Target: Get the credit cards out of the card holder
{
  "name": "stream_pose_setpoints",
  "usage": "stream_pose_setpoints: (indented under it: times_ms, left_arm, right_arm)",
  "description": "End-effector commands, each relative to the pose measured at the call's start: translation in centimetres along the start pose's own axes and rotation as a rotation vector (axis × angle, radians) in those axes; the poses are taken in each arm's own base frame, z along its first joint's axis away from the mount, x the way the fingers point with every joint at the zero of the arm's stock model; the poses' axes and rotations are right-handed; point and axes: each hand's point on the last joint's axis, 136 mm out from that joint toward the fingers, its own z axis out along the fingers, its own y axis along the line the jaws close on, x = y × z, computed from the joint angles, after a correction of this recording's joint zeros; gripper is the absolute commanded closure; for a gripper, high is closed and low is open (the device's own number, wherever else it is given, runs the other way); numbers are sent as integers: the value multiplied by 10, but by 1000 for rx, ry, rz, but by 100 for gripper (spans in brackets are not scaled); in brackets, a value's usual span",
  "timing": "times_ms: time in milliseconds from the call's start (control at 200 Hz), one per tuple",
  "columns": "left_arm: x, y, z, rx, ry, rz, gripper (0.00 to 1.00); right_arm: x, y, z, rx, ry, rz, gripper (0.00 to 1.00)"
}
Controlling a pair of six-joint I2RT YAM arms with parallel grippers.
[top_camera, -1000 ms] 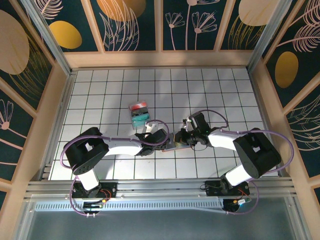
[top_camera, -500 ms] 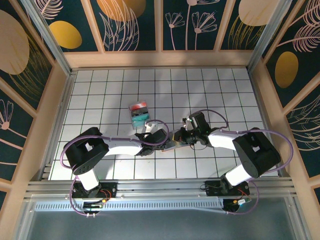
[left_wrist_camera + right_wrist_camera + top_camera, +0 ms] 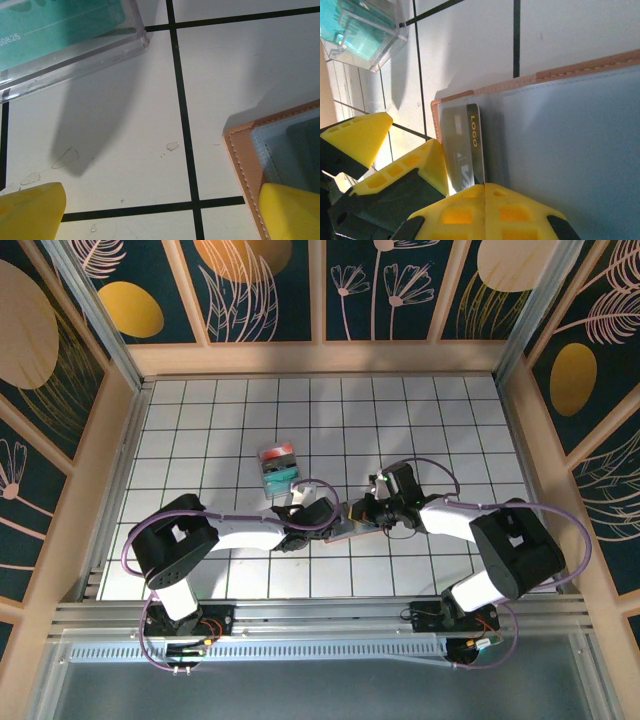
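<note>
1. Nearest the arm bases, the left gripper is held spread wide and empty. Its yellow fingertips are seen low over the table, one on bare tile and one at the corner of the card holder. Whether that fingertip touches the holder cannot be told.
2. The card holder is laid flat on the white tiles between the two grippers, about midway across the table and nearer the front edge than the back. Its orange-tan stitched border and blue-grey face under a clear sleeve are shown in the right wrist view.
3. The right gripper is seen over the holder with its yellow fingers pressed together on one end of a credit card.
4. This card is grey, with "LOGO" printed on it in yellow. It is laid along the holder's face, and its free end is pointed at the border near the corner. Whether any part is tucked in a pocket cannot be judged.
5. Farther back and to the left, a clear box is set on the tiles, apart from the holder. A teal card is seen inside it.
</note>
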Motion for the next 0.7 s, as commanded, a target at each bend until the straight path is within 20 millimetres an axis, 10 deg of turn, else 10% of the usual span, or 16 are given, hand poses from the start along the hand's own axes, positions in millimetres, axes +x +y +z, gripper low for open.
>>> stream_pose_setpoints:
  times_ms: [0,691]
  left_arm:
    - [18,13,5,-60,57,44,1]
    - [-39,-30,-28,126,-113,52,1]
  right_arm:
    - [-1,-12,-7,64,-20,-6,100]
    - [-2,-11,-11,75,-36,9,100]
